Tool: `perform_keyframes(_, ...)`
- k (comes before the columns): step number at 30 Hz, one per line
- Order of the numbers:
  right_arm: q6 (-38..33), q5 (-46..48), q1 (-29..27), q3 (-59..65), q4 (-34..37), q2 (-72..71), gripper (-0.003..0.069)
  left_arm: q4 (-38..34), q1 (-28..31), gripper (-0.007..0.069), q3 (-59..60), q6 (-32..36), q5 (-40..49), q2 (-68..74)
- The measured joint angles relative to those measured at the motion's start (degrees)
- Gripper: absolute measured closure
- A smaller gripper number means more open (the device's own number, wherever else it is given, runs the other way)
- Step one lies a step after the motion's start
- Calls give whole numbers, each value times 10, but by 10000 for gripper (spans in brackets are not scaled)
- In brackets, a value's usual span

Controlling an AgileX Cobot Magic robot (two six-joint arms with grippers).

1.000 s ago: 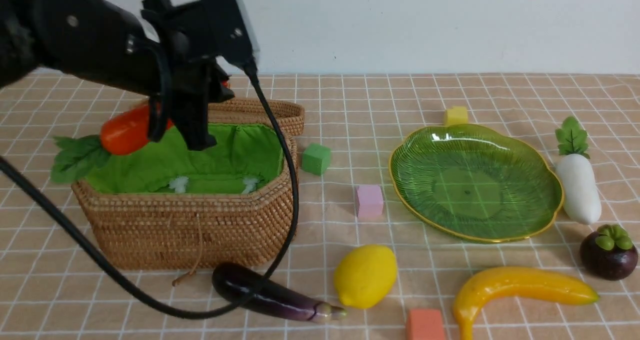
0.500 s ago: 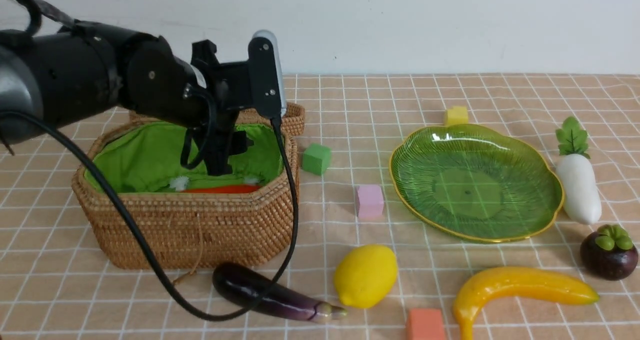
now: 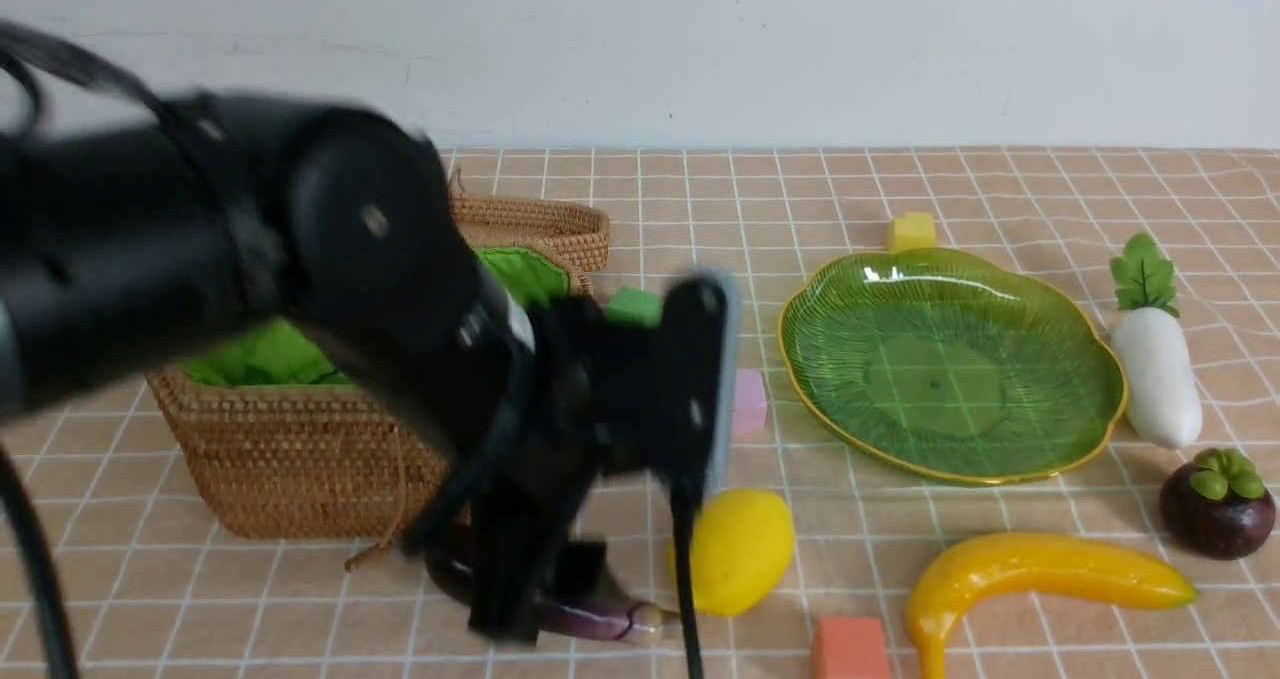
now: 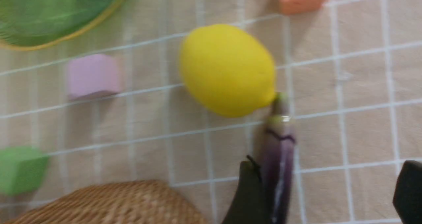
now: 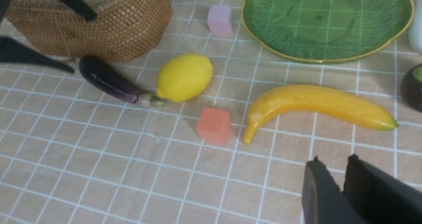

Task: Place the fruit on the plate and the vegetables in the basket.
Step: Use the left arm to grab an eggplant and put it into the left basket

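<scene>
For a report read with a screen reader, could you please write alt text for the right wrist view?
A purple eggplant, a yellow lemon and a long banana lie on a checked tablecloth, with an orange foam cube between lemon and banana. Behind them stand a wicker basket and an empty green leaf-shaped plate. The right gripper shows at the edge, holding nothing.

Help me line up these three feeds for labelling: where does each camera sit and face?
Front: between the arms, facing forward over plate and basket; blurred left arm fills its left.
Left wrist: on the left arm, looking down at lemon and eggplant; open left gripper shows.
Right wrist: on the right arm, low, facing banana; right gripper shows.
All share the lemon and eggplant.
</scene>
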Motion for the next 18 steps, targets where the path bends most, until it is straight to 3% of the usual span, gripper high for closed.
perform_keyframes(11,-32,17,0,0,24,0,515,75,-15,103,20,0,-86,132)
perform_keyframes(16,-36,18,0,0,32,0,515,137,-15,134,20,-50,-110,174)
perform_keyframes(18,-36,19,0,0,33,0,515,172,-15,202,20,-102,-109,187)
